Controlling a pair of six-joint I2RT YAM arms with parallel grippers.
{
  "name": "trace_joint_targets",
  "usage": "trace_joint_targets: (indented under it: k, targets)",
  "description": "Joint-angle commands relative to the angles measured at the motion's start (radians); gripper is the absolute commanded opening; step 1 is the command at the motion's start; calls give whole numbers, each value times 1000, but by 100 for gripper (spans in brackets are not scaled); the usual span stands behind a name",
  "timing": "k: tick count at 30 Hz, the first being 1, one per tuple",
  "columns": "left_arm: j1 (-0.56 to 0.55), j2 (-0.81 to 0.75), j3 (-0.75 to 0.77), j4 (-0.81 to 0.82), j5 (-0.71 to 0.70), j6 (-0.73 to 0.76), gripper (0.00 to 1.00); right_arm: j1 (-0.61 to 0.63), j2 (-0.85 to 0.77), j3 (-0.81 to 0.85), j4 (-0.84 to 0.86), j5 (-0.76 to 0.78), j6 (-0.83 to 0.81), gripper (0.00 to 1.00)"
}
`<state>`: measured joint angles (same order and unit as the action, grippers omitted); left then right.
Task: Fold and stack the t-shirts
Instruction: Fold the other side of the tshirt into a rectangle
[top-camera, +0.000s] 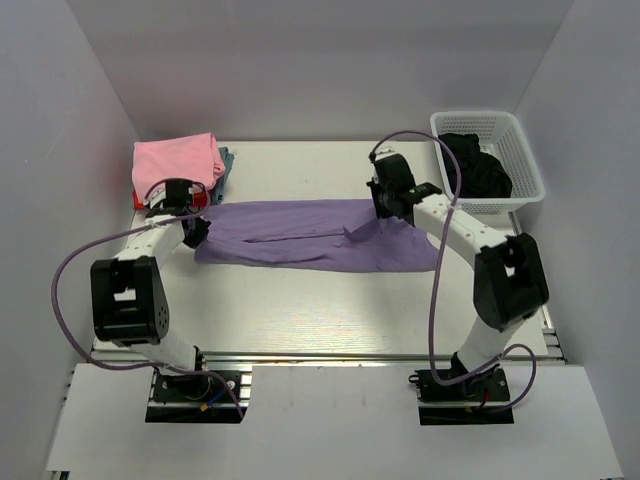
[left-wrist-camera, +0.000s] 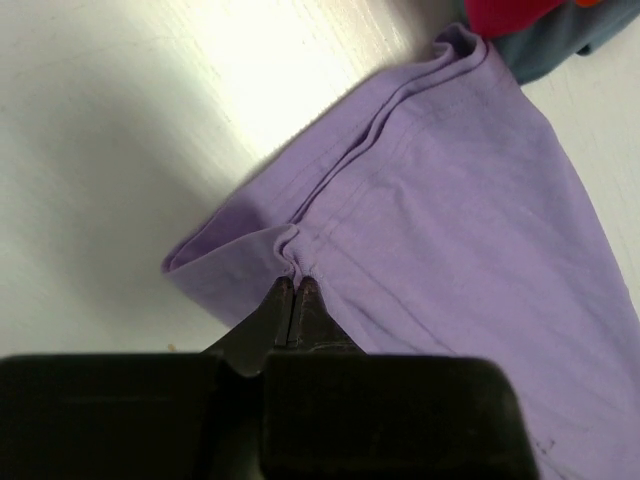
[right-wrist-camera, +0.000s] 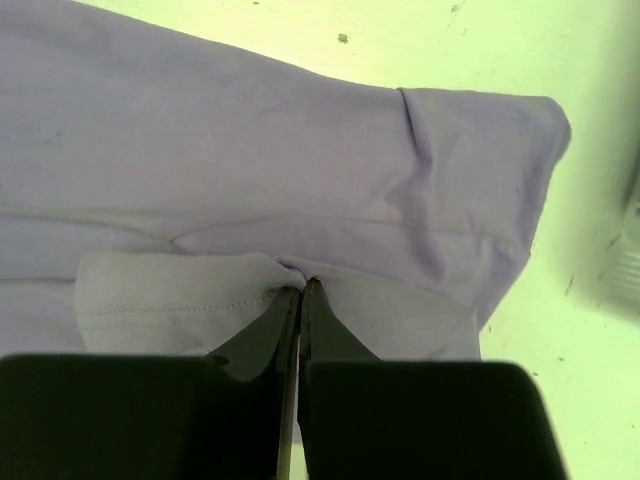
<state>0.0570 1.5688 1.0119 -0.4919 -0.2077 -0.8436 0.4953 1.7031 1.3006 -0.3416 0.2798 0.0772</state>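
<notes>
My left gripper (left-wrist-camera: 295, 287) is pinched tight on a fold at the left end of the lavender t-shirt (top-camera: 300, 235). My right gripper (right-wrist-camera: 300, 290) is clamped on its right end. The shirt lies stretched across the table (top-camera: 300, 310), near the pink-topped folded stack (top-camera: 178, 162) at back left.

white lattice basket (top-camera: 528, 172) — right of the right fingers (right-wrist-camera: 262, 338), well apart | white table (top-camera: 300, 310) — under them

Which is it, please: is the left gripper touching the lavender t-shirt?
Touching: the left wrist view shows the left gripper shut on a fold of the lavender t-shirt.
</notes>
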Motion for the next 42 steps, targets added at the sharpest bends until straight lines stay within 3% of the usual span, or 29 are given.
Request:
trace_joint_targets:
  k: [1,5,7,10,11,12,13,14,15,17,20,27,31,37,40,42]
  targets:
    - [4,61,71,19,-27,8,0,-29,73,116,-28,-28,-27,0]
    - [4,141,152,-39,-27,-14,0,-69,191,225,-74,-28,-27,0]
    - [4,206,221,-82,-38,-37,6,-77,267,284,-111,-45,-25,1]
    - [13,272,305,-164,-59,-77,29,-89,369,399,-158,-42,-27,15]
    - [24,283,324,-189,-59,-86,54,-98,386,473,-163,-39,-30,19]
    - [24,295,361,-206,-59,-86,63,-103,435,500,-189,-10,-19,23]
    - [24,295,373,-206,-49,-86,68,-106,435,525,-198,-10,-10,34]
    - [24,295,382,-218,-39,-86,71,-107,457,584,-204,1,-8,54]
    - [24,295,383,-218,-18,-86,75,-113,461,598,-221,4,-2,90]
    - [24,272,383,-198,16,-49,99,-118,449,602,-220,-2,9,90]
    - [24,241,353,-198,37,-25,100,-112,361,531,-194,-69,1,90]
    - [12,160,331,-255,-13,26,100,-109,134,180,-50,-250,35,90]
    - [3,102,288,-202,54,81,100,-109,58,17,30,-384,53,90]
    - [3,36,220,-86,151,141,100,-118,176,95,38,-398,58,90]
    - [3,36,263,-122,160,141,100,-123,254,198,52,-286,73,90]
    - [3,25,283,-132,169,156,100,-130,372,370,52,-191,73,90]
